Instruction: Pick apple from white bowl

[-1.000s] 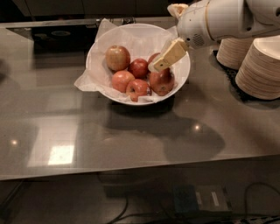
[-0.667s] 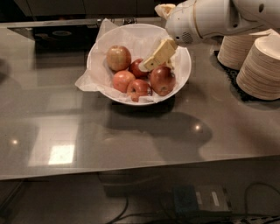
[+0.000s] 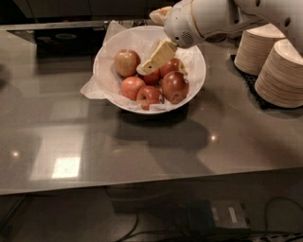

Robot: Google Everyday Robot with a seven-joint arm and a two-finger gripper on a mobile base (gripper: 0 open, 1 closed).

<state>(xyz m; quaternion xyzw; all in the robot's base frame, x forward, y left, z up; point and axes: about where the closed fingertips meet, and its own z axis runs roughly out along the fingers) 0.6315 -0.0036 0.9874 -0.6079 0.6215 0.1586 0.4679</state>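
The white bowl (image 3: 200,75) stands at the back middle of the grey counter, lined with crumpled white paper. The apple (image 3: 126,62), pale yellowish-tan with a red blush, lies at the bowl's back left. My gripper (image 3: 147,43) hangs over the bowl's middle, open and empty. Its lower cream finger (image 3: 156,57) slants down-left, with its tip just right of the apple and above the red ones. The other finger (image 3: 159,14) shows at the bowl's far rim.
Several smaller deep-red apples (image 3: 149,95) and a big dark-red apple (image 3: 174,86) fill the bowl's front and right. Stacks of cream paper plates (image 3: 281,73) stand at the right on a dark mat. The paper liner (image 3: 93,87) hangs over the bowl's left rim.
My gripper has moved left across the bowl, from over the big dark-red apple at the right to beside the pale apple. The apples have not moved.
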